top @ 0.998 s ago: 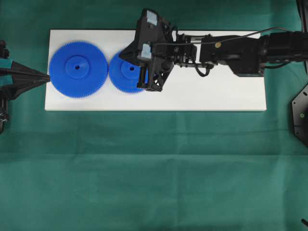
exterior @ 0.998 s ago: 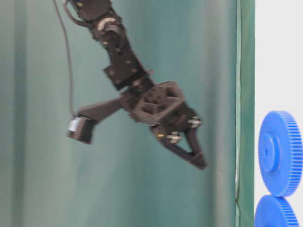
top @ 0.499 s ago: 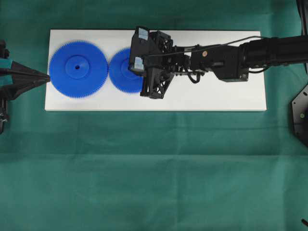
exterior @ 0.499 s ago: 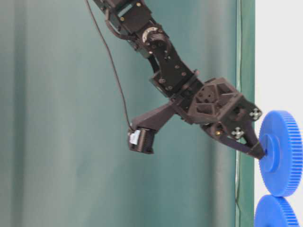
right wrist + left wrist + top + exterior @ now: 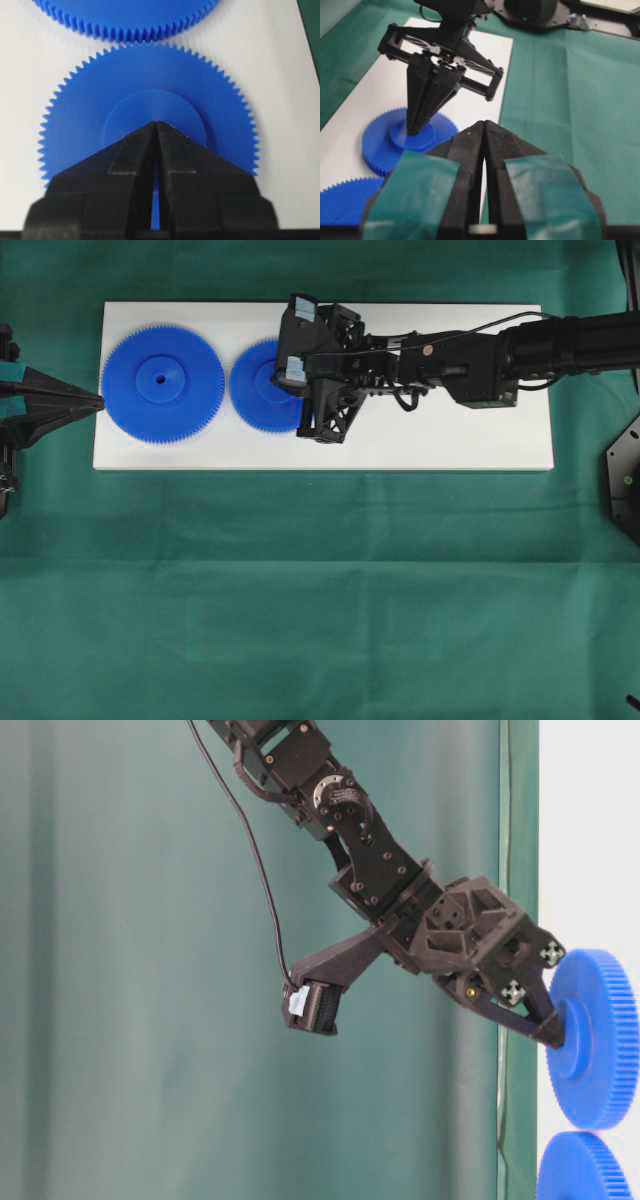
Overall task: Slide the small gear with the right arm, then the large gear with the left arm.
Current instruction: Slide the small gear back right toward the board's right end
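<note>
The small gear [image 5: 256,390] lies on the white board [image 5: 450,440], just right of the large gear [image 5: 162,384], with a thin gap between their teeth. My right gripper [image 5: 156,121] is shut, and its joined tips press down on the small gear's raised hub [image 5: 154,107]. The table-level view shows those tips [image 5: 553,1040] touching the hub. My left gripper [image 5: 98,398] is shut and empty at the board's left end, its point beside the large gear's rim. In the left wrist view the shut tips [image 5: 484,122] point toward the small gear [image 5: 407,142].
Green cloth [image 5: 320,590] covers the table around the board. Bare board stretches to the right of the small gear, under the right arm [image 5: 480,350]. A black base [image 5: 622,480] sits at the right edge.
The right gripper came down from above the board onto the small gear's hub. The small gear has shifted slightly right, away from the large gear. The left gripper has not moved.
</note>
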You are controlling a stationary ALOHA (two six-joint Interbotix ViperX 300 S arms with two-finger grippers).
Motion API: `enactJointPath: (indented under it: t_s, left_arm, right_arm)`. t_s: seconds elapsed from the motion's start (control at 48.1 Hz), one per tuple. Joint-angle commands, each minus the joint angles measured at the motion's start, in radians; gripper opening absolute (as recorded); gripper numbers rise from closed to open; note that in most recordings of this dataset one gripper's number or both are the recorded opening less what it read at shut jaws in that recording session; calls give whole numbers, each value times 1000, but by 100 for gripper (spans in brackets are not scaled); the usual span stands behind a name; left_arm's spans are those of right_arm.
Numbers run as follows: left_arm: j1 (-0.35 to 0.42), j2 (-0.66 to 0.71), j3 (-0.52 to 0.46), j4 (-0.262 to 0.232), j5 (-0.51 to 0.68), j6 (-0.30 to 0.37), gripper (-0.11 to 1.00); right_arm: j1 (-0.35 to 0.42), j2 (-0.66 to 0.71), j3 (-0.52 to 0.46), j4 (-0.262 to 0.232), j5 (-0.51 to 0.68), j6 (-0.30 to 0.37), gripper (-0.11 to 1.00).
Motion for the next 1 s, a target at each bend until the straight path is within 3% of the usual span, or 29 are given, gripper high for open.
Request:
enactJointPath:
  t_s: [0.0,0.457,0.624,0.769,0.977]
  left_arm:
    - [2,6,-12,-2,-6,-8,0]
    - [2,12,-18,-2,-6,-26,0]
    - [2,14,-18,-2,-6,-26,0]
    - [2,14,-20,0,-6,-26,0]
    - [2,14,-23,-2,-6,-26,0]
  right_arm:
    - [-25,-28,52,0,38,15,50]
    - [-124,-278,466,2,-26,183,50]
    - [-132,-387,615,2,-21,288,50]
    - [-132,-457,710,-2,-5,383,50]
    - [-138,-541,782,-2,40,426,50]
